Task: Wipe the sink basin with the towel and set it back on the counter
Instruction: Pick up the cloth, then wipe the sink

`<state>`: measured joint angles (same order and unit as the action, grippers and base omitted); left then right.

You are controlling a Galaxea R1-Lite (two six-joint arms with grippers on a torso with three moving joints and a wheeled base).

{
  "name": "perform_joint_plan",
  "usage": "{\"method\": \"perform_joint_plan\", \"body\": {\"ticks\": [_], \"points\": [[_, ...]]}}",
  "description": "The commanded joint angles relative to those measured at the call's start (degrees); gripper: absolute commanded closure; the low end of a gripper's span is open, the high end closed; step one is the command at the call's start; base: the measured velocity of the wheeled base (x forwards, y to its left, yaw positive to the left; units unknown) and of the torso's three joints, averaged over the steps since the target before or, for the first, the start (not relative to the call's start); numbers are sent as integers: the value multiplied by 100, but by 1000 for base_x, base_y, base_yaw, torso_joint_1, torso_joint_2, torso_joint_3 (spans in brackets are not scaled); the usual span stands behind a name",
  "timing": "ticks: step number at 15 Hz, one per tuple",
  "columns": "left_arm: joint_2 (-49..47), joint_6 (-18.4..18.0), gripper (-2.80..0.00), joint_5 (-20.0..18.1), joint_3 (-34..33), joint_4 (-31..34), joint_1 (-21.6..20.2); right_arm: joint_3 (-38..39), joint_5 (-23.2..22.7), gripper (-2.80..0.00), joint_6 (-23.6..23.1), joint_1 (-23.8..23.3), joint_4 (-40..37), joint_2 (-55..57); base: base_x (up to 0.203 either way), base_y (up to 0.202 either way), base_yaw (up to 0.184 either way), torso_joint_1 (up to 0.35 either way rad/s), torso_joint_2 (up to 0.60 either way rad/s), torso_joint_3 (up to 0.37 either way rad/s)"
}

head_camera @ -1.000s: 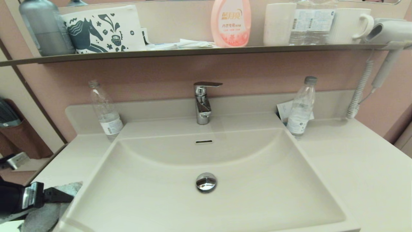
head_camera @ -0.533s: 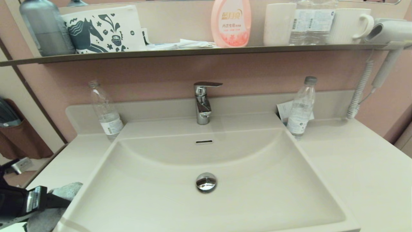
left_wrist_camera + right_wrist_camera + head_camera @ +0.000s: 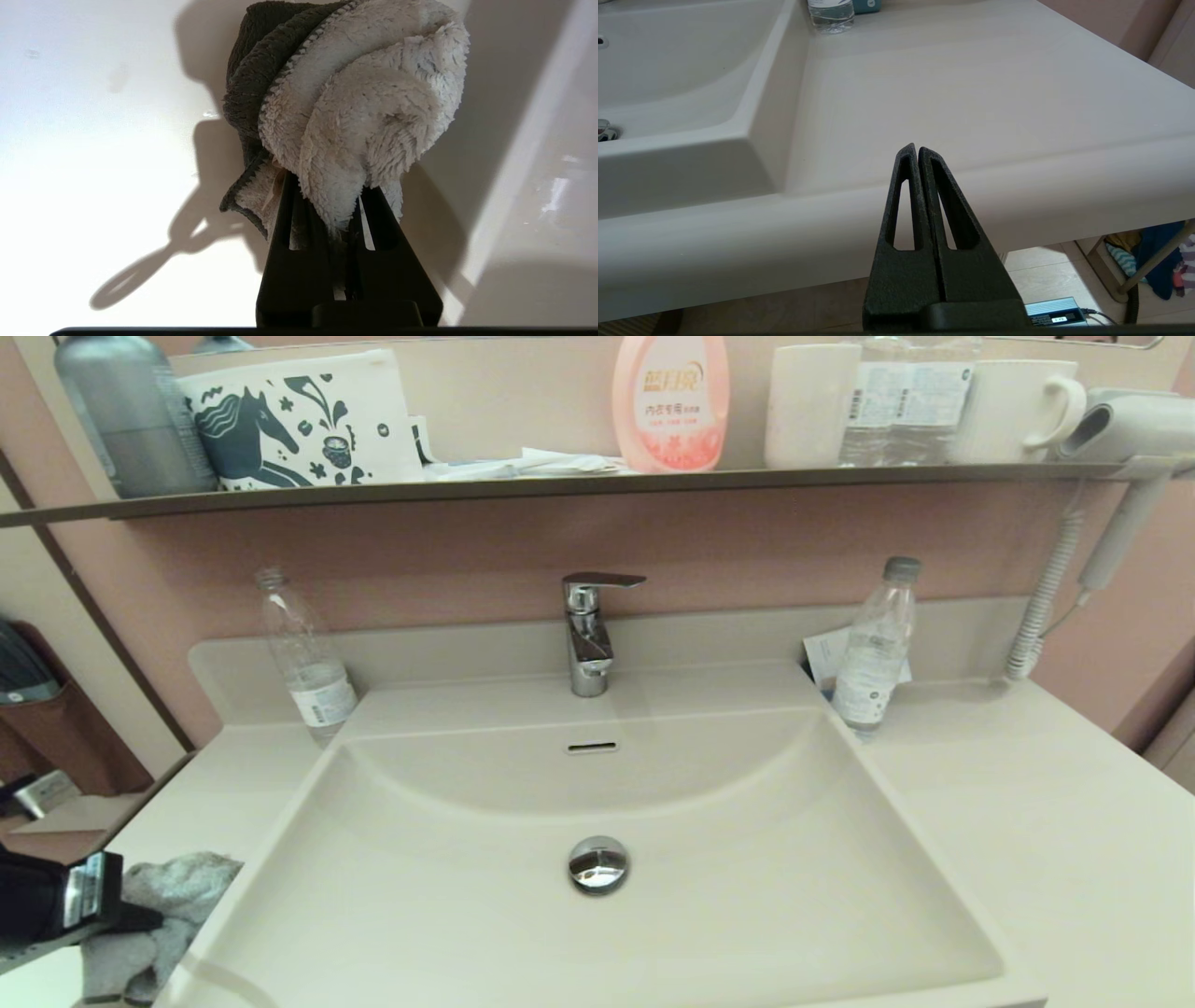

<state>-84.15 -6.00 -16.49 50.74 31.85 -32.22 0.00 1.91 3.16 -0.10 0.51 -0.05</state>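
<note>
The pale fluffy towel (image 3: pixel 173 896) with a darker edge is bunched on the counter (image 3: pixel 210 798) at the near left, beside the rim of the sink basin (image 3: pixel 766 896). My left gripper (image 3: pixel 140 919) reaches in from the left edge, shut on the towel. In the left wrist view the towel (image 3: pixel 364 102) bulges out past the left gripper (image 3: pixel 327 186), with a fold pinched between the fingers. The drain plug (image 3: pixel 597 864) and faucet (image 3: pixel 586 635) are uncovered. My right gripper (image 3: pixel 917 149) is shut on nothing, low in front of the counter's (image 3: pixel 971 84) right front edge, out of the head view.
A clear bottle (image 3: pixel 303 653) stands at the basin's back left corner and another (image 3: pixel 873 649) at the back right. The dark shelf (image 3: pixel 560 483) above carries the horse-print pouch (image 3: pixel 299 420), a pink bottle (image 3: pixel 668 401) and cups. A hair dryer (image 3: pixel 1130 429) hangs at the right.
My left gripper has closed on the towel. More of the towel now shows, spread lower on the counter.
</note>
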Motion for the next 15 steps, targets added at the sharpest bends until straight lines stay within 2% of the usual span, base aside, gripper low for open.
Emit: {"method": "perform_joint_plan", "body": {"ticks": [1, 5, 7, 9, 11, 13, 15], "points": [[219, -6, 0, -5, 508, 435, -61, 0, 2, 0, 1, 1, 2, 5, 0, 0, 0, 0, 0, 0], [738, -6, 0, -177, 1865, 2056, 27, 0, 2, 0, 1, 1, 2, 5, 0, 0, 0, 0, 0, 0], [1151, 65, 0, -226, 2320, 2569, 353, 0, 2, 0, 1, 1, 2, 5, 0, 0, 0, 0, 0, 0], [1467, 343, 0, -226, 2603, 2703, 950, 0, 2, 0, 1, 1, 2, 5, 0, 0, 0, 0, 0, 0], [1632, 782, 0, -127, 2925, 2810, 1680, 0, 2, 0, 1, 1, 2, 5, 0, 0, 0, 0, 0, 0], [1589, 1305, 0, 176, 3225, 2957, 2506, 0, 2, 0, 1, 1, 2, 5, 0, 0, 0, 0, 0, 0], [1345, 1892, 0, 632, 3314, 2969, 3304, 0, 2, 0, 1, 1, 2, 5, 0, 0, 0, 0, 0, 0]]}}
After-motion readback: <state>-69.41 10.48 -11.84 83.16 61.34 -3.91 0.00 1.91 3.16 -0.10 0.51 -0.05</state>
